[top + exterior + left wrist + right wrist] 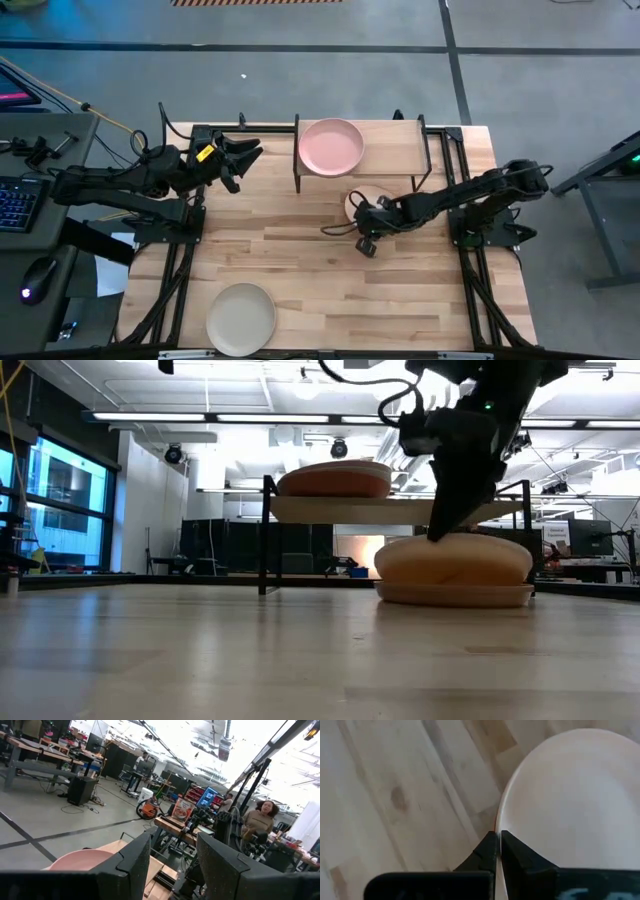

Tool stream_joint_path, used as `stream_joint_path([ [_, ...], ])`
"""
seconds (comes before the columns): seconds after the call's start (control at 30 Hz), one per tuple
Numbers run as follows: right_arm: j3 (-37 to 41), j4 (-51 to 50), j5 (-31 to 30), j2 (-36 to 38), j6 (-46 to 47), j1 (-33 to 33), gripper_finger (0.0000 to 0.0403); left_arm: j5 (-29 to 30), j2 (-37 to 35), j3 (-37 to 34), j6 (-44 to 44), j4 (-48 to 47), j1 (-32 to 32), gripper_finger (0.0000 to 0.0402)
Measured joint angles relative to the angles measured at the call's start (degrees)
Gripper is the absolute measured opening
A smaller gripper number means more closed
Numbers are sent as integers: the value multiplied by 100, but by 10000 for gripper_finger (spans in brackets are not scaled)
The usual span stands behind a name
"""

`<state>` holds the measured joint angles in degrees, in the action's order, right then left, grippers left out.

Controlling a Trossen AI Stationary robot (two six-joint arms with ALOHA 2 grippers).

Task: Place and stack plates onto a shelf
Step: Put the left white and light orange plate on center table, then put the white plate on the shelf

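Right gripper (498,845) is pinching the rim of a pale peach plate (570,800) that is right above another plate on the wooden tabletop (300,250) just in front of the shelf (400,135). In the right wrist view the two fingers are meeting tight on the thin edge, so the pincer is clenched on the plate rim. The low view suggests this plate is upside down, but I cannot tell for sure.

The pink plate (331,146) is already lying on the left half of the shelf board. A cream-beige plate (240,318) is waiting well apart at the near edge of the table.

Left gripper (240,160) is hovering beside the shelf's left end, fingers spread and gripping nothing.

Judgement on the step, setting the peach plate down on the plate below it: a rim pinch is shallow, so the lowering should be slow and level. Landing it squarely over the lower plate avoids an overhang.
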<state>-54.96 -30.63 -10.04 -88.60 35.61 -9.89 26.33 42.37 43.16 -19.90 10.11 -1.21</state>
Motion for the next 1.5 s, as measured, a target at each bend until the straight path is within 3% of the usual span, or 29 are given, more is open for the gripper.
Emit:
stream_joint_path([
  [0.3, 0, 0, 577, 0, -111, 166, 6, -9, 0, 0, 0, 0, 0, 152],
  [0.4, -2, 0, 577, 0, -23, 178, 33, -97, 0, 0, -144, 0, 0, 152],
  [0.53, -4, -104, 731, 11, 50, 206, 96, -932, -4, 9, -648, -184, -27, 152],
  [0.73, -4, -787, 713, 124, -175, 193, 188, -2000, 363, 375, -2305, -2581, -890, 152],
  [0.9, -7, -895, 643, 276, -399, 196, 215, -2192, 1106, 433, -3232, -3932, -2326, 152],
  [1.03, -7, -827, 635, 324, -461, 268, 216, -2194, 1938, 429, -3240, -4677, -3289, 152],
  [1.13, -7, -752, 625, 326, -471, 352, 216, -2183, 2540, 431, -2977, -5008, -3671, 152],
  [1.33, -7, -728, 625, 326, -504, 457, 216, -2168, 3455, 433, -2348, -4754, -3778, 152],
  [1.5, -7, -644, 632, 326, -493, 466, 216, -2499, 3952, 395, -1989, -4598, -3635, 152],
])
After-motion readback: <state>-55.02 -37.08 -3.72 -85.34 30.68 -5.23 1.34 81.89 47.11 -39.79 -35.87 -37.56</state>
